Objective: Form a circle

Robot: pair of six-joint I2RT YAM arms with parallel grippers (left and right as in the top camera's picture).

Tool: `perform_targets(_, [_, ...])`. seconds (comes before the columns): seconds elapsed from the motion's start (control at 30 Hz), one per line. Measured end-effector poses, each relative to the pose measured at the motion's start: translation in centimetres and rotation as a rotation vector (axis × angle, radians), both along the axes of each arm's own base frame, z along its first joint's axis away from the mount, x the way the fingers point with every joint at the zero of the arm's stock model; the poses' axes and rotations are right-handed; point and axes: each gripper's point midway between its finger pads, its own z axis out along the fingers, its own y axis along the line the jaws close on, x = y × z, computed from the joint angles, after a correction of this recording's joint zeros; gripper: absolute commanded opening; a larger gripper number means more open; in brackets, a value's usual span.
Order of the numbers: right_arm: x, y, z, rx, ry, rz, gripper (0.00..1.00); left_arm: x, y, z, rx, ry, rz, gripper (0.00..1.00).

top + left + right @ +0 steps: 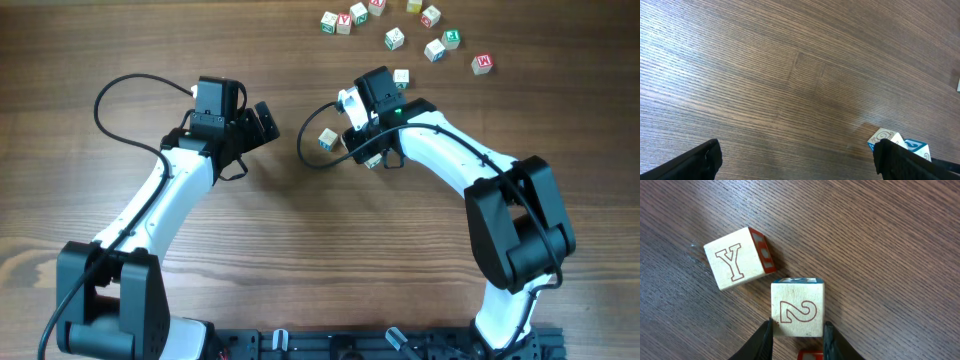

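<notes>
At the left, the left gripper (266,120) over bare desk (300,260) — jaws spread wide, nothing between them, a blue-faced cube (888,139) just beside one fingertip. Toward the middle, the right gripper (797,326), jaws closed on the "2" cube (797,312) by its two side faces. Up and left of it in the wrist view, the "Y" cube (738,258), corners near but seemingly not touching; below, a sliver of a red-faced cube (810,355). Together the start of the circle (780,292), mid-desk, well apart from the loose scatter (394,38) at the back. For the placing: stay low, turn the "2" to meet the "Y" face-on, close the gap until touching, then release — straight back, no sideways drag.
</notes>
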Motion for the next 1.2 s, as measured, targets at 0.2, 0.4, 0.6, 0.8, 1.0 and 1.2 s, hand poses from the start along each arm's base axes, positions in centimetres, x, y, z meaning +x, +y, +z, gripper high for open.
perform_targets(0.2, [-0.14,0.02,-0.04,0.011,0.015,-0.028,0.27,0.0,0.0,0.0,0.0,0.0,0.0,1.0])
perform_targets(0.4, [-0.14,0.02,-0.04,0.013,0.018,-0.035,0.27,0.0,-0.01,0.0,0.0,0.0,0.0,1.0])
perform_targets(0.6, [-0.14,0.02,-0.04,0.013,0.018,-0.035,0.3,0.0,-0.01,0.0,0.0,0.0,0.0,1.0])
perform_targets(0.8, [-0.2,0.14,-0.02,0.019,0.021,-0.032,0.31,0.0,-0.01,0.0,0.0,0.0,0.0,1.0])
perform_targets(1.0, [-0.3,0.31,0.01,0.029,0.026,-0.027,0.32,0.0,0.0,0.0,0.0,0.0,0.0,1.0])
perform_targets(1.2, [-0.31,0.33,0.01,0.03,0.026,-0.027,0.33,0.0,0.0,0.0,0.0,0.0,0.0,1.0])
